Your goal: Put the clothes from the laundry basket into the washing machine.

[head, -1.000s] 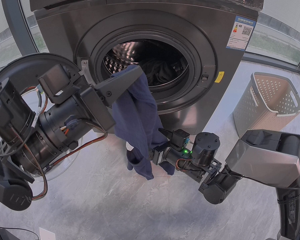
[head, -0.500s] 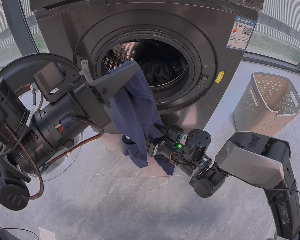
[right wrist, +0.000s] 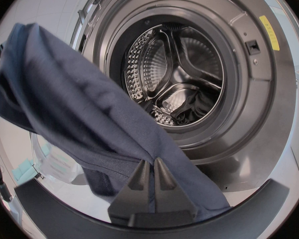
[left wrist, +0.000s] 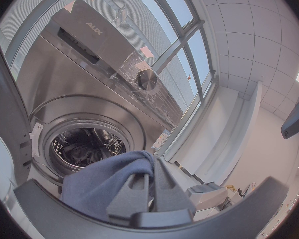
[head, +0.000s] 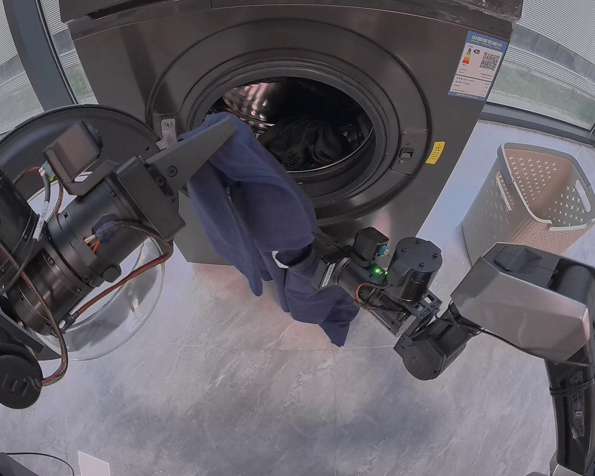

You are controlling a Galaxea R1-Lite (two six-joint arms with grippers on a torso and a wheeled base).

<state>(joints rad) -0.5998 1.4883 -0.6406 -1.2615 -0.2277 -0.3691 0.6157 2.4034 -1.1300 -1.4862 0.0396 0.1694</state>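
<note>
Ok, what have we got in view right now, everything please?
Washer: one, grey, straight ahead, opening uncovered.
Door: one, dark rim, swung open on the washer's left.
Garment: one, blue, hanging in front of the opening between both grippers.
Clothes: dark heap, count unclear, in the drum.
Basket: one, beige, on the floor right of the washer.
Label: one, blue and white, washer front, upper right.
Sticker: one, yellow, right of the opening.
Floor: grey.
Left gripper: shut on the garment's top, at the opening's left edge.
Right gripper: shut on the garment lower down, below the opening.
</note>
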